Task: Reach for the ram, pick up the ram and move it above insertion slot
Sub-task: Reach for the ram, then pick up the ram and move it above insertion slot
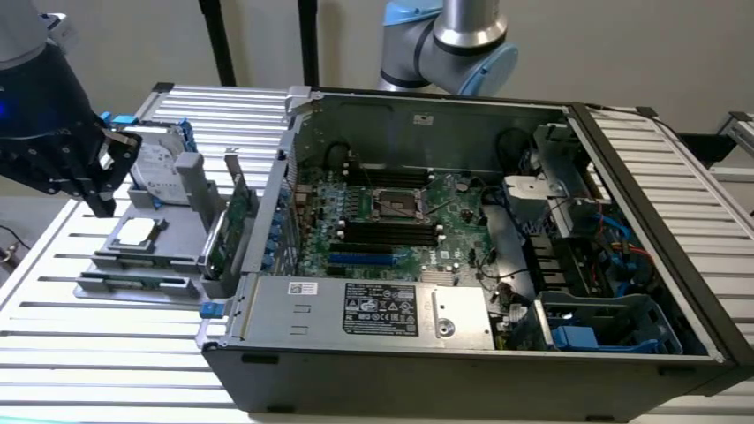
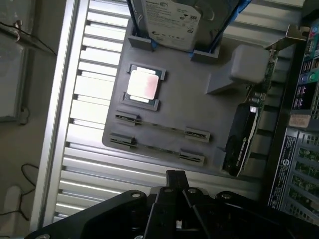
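While your hand (image 1: 94, 199) hangs over the bench (image 1: 71, 353) near the grey tray (image 2: 184, 104) — fully closed — the ram (image 2: 162, 126) lies in that tray, clear of it

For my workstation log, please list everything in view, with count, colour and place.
computer case: one, dark grey, open, on the table.
motherboard: one, green, inside the computer case.
table: one, silver slats, under everything.
tray: one, grey, on the table beside the computer case.
hard drive: one, silver, standing at one end of the tray.
processor chip: one, silver, between hard drive and ram.
ram: two sticks, greenish, side by side in tray holders.
expansion card: one, green and black, on edge at the tray's case side.
gripper: one, black, near the tray, apart from the ram.
robot arm: one, silver and light blue, behind the case.
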Tool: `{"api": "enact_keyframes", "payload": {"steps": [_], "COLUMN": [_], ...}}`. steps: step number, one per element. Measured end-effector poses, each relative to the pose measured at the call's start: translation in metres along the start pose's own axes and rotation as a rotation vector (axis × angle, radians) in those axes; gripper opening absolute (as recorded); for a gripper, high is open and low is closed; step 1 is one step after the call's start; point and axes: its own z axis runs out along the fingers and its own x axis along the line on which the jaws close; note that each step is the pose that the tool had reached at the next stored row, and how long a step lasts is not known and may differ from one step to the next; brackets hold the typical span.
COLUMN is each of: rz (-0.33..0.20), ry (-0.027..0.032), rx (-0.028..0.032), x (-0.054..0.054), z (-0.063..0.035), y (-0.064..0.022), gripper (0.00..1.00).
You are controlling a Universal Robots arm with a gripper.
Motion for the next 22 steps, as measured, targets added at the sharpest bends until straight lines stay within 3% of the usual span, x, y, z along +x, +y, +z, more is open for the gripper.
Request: {"api": "enact_keyframes", "payload": {"steps": [22], "rz": [-0.4], "ry": [0.0156], "rx": [0.0017], "x": [0.0], "z": [0.0079], "y": [-0.0003], "gripper": [0.1]}}
